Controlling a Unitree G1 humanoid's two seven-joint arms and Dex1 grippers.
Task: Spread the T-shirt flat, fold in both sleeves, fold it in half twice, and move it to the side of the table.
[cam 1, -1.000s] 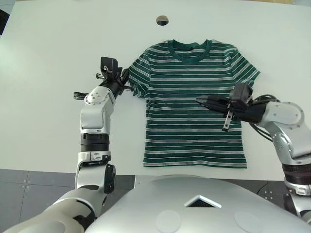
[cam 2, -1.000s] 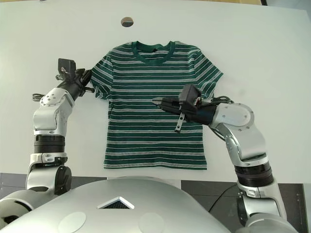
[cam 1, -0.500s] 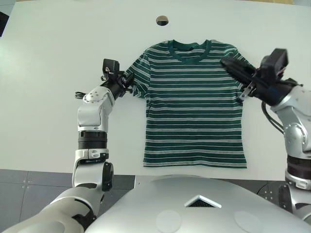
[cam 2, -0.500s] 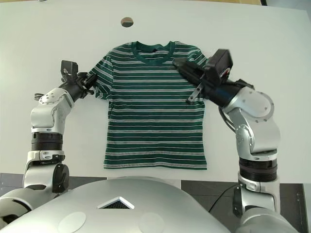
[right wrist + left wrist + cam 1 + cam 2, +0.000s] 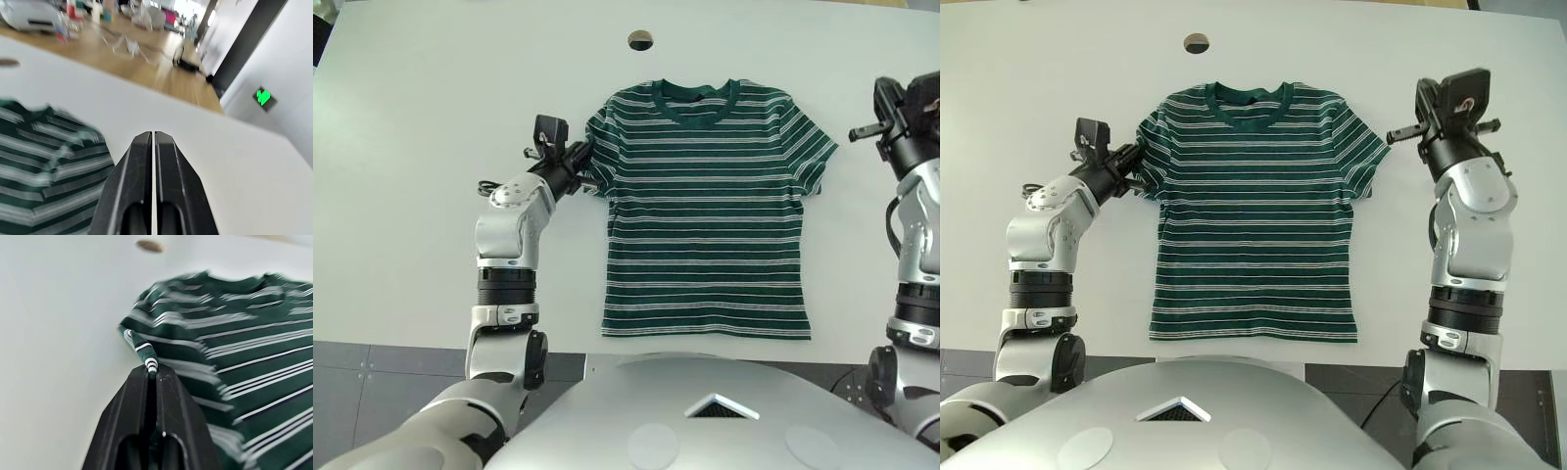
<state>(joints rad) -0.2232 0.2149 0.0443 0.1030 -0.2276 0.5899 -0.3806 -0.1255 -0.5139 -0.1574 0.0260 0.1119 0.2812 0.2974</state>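
A green T-shirt (image 5: 705, 206) with white stripes lies spread flat, collar away from me, on the white table (image 5: 411, 117). My left gripper (image 5: 581, 164) is at the shirt's left sleeve and is shut on the sleeve's hem (image 5: 141, 346), which bunches into a small roll at the fingertips (image 5: 146, 373). My right gripper (image 5: 1397, 136) hangs raised above the table just beyond the right sleeve (image 5: 1368, 157). Its fingers (image 5: 145, 147) are pressed together with nothing between them.
A small dark round hole (image 5: 640, 40) sits in the table beyond the collar. The table's front edge (image 5: 411, 340) runs just below the shirt's bottom hem. Bare tabletop stretches to the left and right of the shirt.
My right arm swung from above the shirt's middle out to the right, past the right sleeve. My left gripper shifted slightly inward with the sleeve hem.
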